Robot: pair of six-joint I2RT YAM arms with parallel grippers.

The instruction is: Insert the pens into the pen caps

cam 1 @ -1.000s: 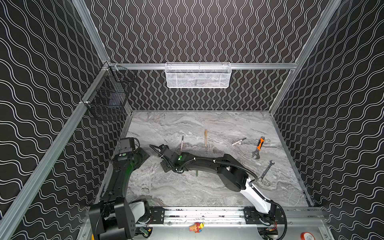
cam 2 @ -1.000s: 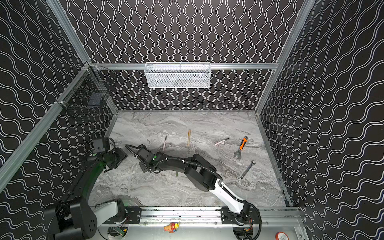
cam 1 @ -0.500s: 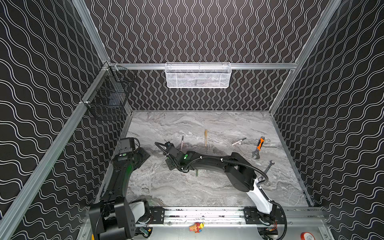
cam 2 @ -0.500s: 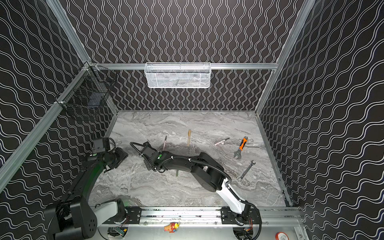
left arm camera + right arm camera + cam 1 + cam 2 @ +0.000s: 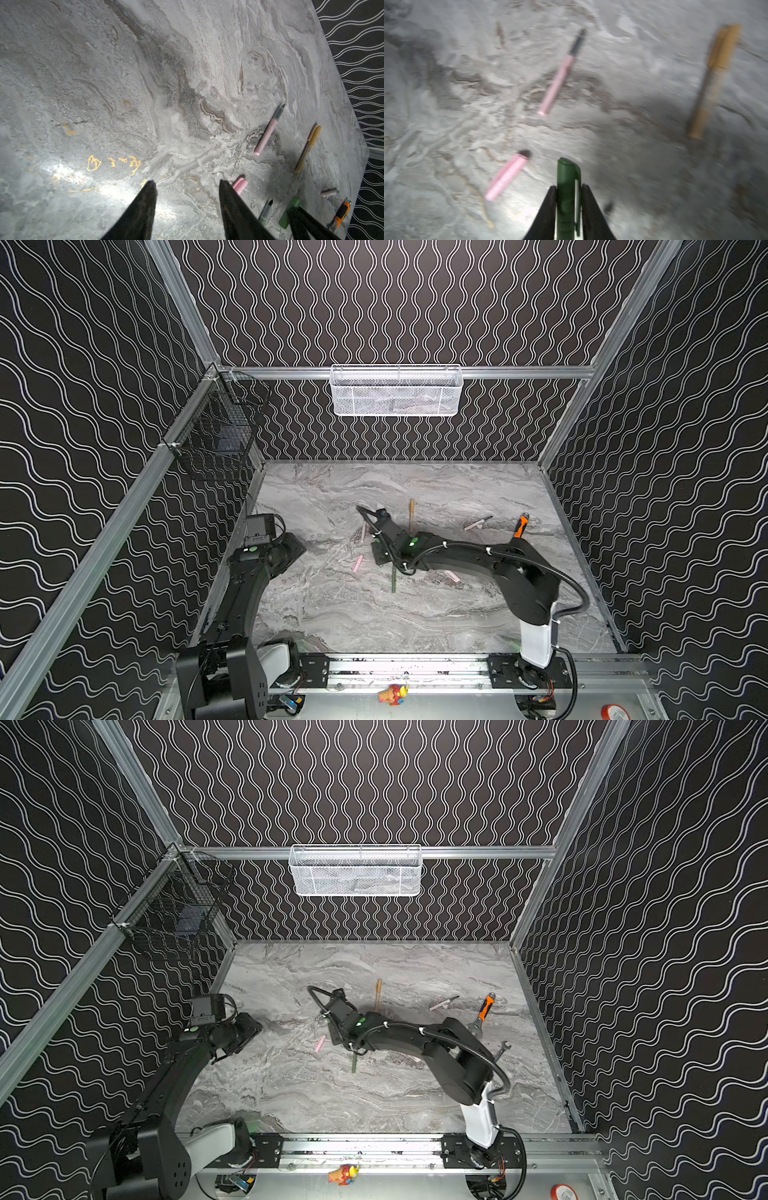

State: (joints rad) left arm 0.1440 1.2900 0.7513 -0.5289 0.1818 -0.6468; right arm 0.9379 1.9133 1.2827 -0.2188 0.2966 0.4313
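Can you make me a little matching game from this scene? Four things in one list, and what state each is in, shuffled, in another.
Things:
1. green cap
2. gold pen
3. pink pen
4. left gripper

States:
A. open, holding nothing
B. lying on the table, dark tip bare
C. clamped in the right gripper
D. lying on the table, capped

Pairs: 1-C; 2-D; 3-B; 4-A

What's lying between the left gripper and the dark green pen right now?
One pale pink cap lies between the left gripper and the dark green pen. Both top views show it there.
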